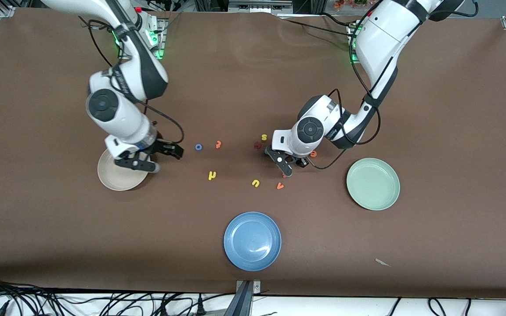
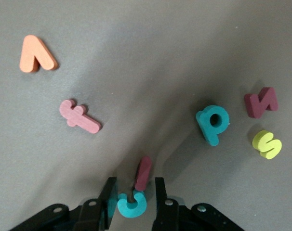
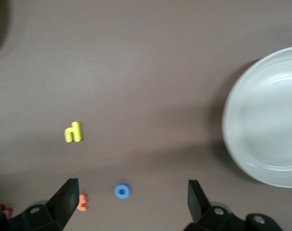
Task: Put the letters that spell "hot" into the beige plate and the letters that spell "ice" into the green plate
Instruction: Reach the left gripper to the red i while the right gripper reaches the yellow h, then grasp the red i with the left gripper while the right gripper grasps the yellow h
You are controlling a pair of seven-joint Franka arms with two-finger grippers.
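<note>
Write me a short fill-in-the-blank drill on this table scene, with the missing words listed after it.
1. The left gripper has its fingers on either side of the teal ____.
2. The right gripper, fingers wide open, is above the edge of the ____ plate.
3. The plate nearest the front camera is ____.
4. The green plate holds ____ letters.

Missing words: c; beige; blue; no

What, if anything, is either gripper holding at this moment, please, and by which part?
The left gripper has its fingers on either side of the teal c; a firm hold cannot be told. The right gripper is open, holding nothing.
</note>
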